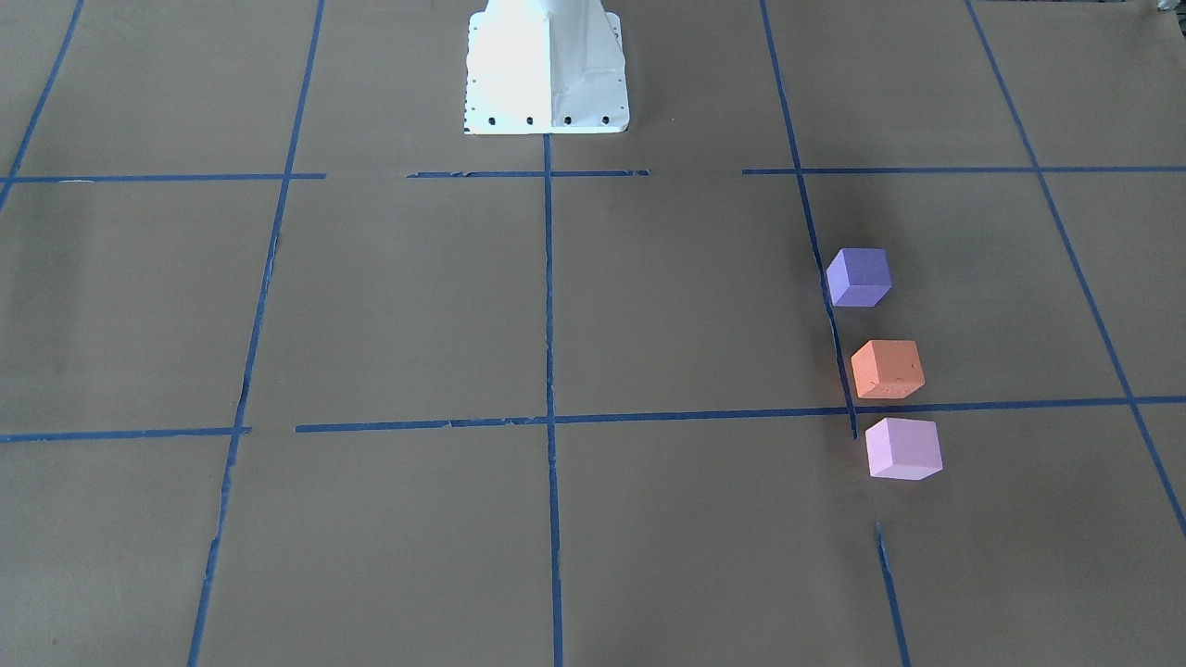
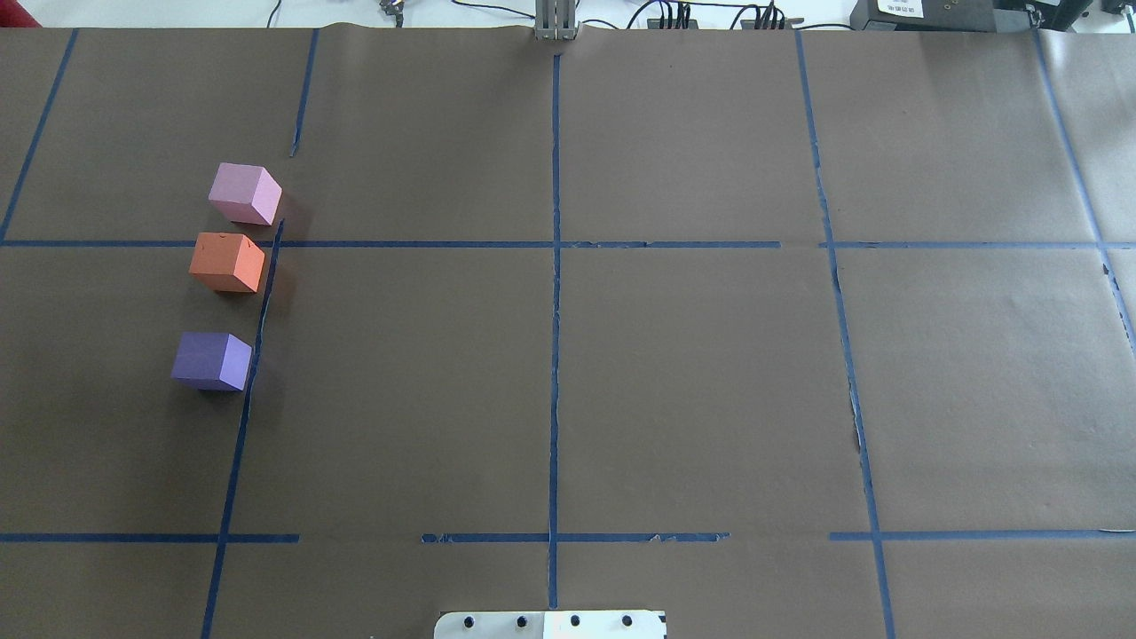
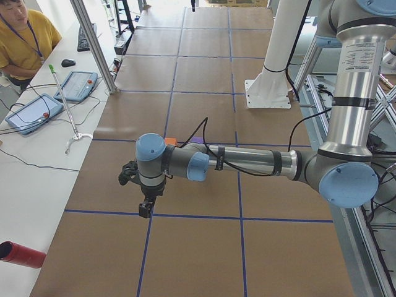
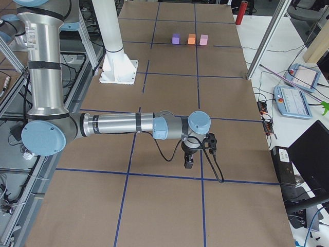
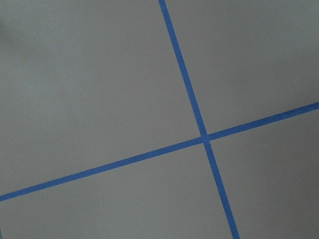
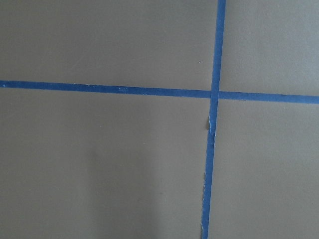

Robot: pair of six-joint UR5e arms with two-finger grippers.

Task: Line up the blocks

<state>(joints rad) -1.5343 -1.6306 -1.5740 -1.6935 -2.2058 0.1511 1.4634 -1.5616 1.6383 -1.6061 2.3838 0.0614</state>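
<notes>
- Left gripper point(image 3: 145, 208) points down above the desk point(image 2: 692, 382), near a blue tape point(image 2: 556, 355) crossing; can't tell how wide it's parted, but it has hold of nothing.
- Right gripper point(image 4: 188, 163), same pose at the far end, also empty, and again no telling how wide it's parted.
- On the robot's left: purple block point(image 2: 213, 361), orange block point(image 2: 228, 262) and pink block point(image 2: 245, 193) in a row along a tape line, none touching.

Front-facing camera looks steeply down on the counter point(image 1: 371, 306), with the robot base point(image 1: 547, 74) at top centre. Overhead camera faces the opposite way, base at the bottom edge; both views share the three blocks point(image 1: 885, 366). Side cameras look along the counter from either end. Wrist cameras sit close above tape crossings point(image 5: 204, 138).
</notes>
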